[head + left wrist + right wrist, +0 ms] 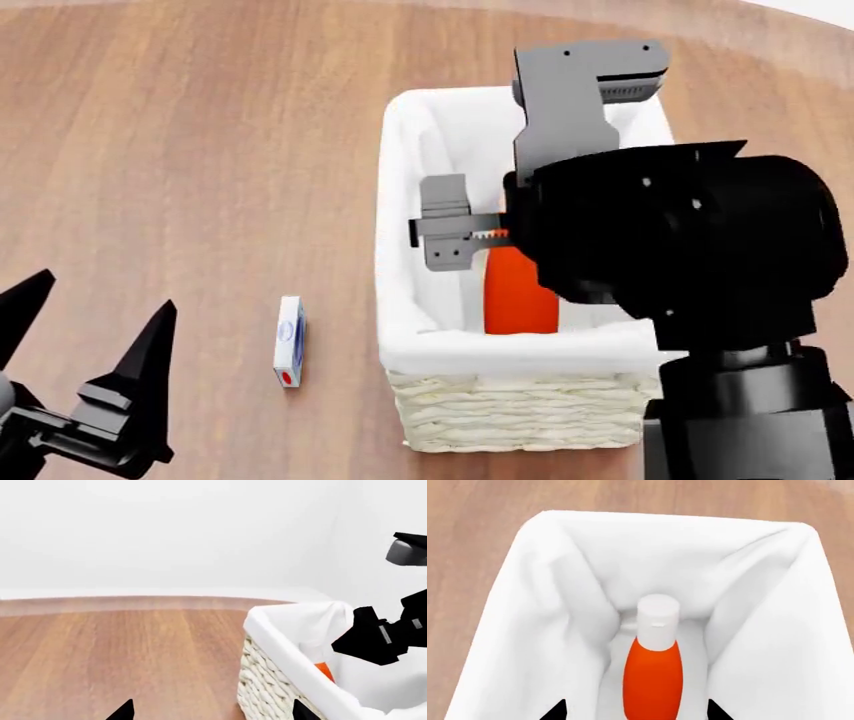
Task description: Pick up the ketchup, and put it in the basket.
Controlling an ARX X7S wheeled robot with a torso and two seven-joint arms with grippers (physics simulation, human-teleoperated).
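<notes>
Orange-red, your one ketchup point(652, 680) lies inside the one basket point(400, 240), between your right hand's point(635, 711) spread fingers; left hand point(83, 330) released.

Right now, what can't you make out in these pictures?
- Ketchup label: none shows; head view has the right arm over its top.
- Right gripper grip: fingertips cut off at the right wrist view's edge.
- Small box print: too small to read.
</notes>
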